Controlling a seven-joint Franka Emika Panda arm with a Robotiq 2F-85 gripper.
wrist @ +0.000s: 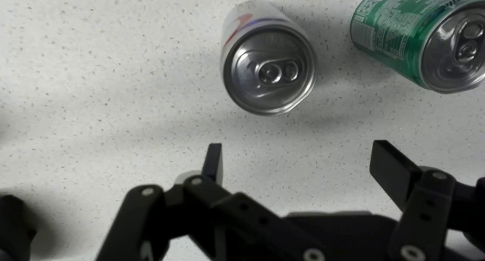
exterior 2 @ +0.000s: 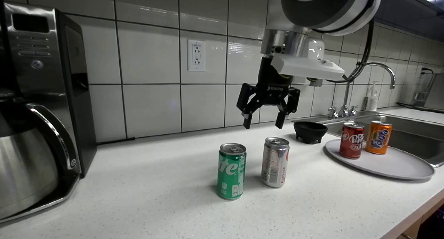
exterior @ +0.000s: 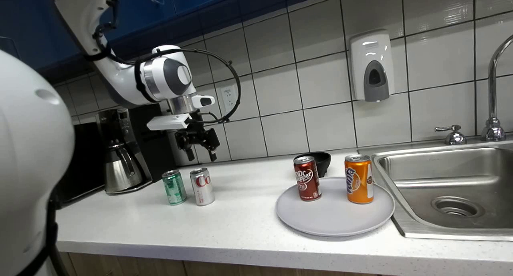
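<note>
Jaws spread wide, the end effector (exterior 2: 263, 122) hangs above the table (exterior 2: 156, 183), and there, close by, stands the silver Coke can (exterior 2: 275, 163), upright just beside the Sprite can (exterior 2: 231, 173), both well apart from the grey plate (exterior 2: 399, 164).

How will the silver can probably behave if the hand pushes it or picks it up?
The silver can stands upright and is taller than wide, so a push near its top could tip it. Being round and smooth, it may slip in a loose grip. Its lid looks closed, so it may be full and rather heavy, though I cannot see inside.
</note>
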